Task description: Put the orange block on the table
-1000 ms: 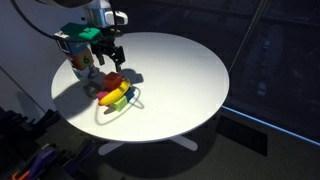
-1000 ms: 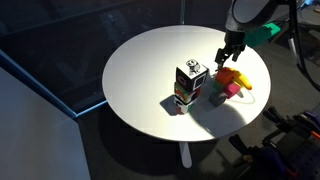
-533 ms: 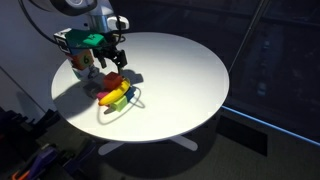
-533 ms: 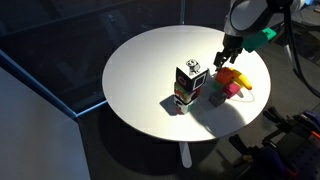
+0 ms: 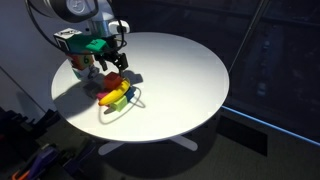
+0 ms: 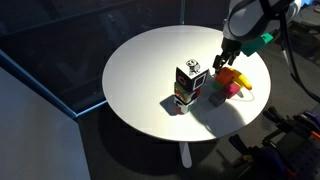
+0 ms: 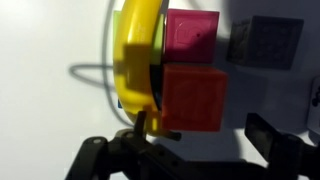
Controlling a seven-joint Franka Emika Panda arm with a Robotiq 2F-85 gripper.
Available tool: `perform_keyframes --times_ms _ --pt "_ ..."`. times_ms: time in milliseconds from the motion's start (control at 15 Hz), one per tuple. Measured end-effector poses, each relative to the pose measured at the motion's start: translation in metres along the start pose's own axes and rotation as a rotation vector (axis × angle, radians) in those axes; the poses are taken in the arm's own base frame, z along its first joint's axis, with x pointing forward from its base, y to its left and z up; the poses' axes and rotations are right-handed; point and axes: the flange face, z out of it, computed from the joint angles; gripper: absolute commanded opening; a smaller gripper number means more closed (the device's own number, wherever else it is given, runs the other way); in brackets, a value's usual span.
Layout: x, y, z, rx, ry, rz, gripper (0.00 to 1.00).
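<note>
the gripper [image 5: 118, 65] has sunk lower, closer over the orange block [image 7: 193, 98].

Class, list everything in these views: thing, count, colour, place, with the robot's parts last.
table: one, white, round, under everything.
tower of printed cubes: one, many-coloured, upright near the table's edge.
yellow piece: one, curved, yellow, beside the orange block.
pink block: one, pink, against the yellow piece.
orange block: one, orange-red, next to the pink block.
green piece: one, green, mostly hidden by the yellow piece.
thin looped shadow: one, grey, by the yellow piece.
gripper: one, black, open, above the orange block.
</note>
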Motion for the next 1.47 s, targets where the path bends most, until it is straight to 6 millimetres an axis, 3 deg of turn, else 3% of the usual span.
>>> perform_keyframes --times_ms 333,400,533,800,1467 --pt "-0.003 0.000 0.007 0.001 -0.011 -0.010 1.00" --pt "-0.004 0.000 0.008 0.002 -0.013 -0.012 0.75" --pt "-0.005 0.000 0.010 0.002 -0.018 -0.014 0.66" --pt "-0.007 0.000 0.014 0.004 -0.026 -0.015 0.33" --pt "-0.005 0.001 0.007 0.002 -0.014 -0.011 0.29"
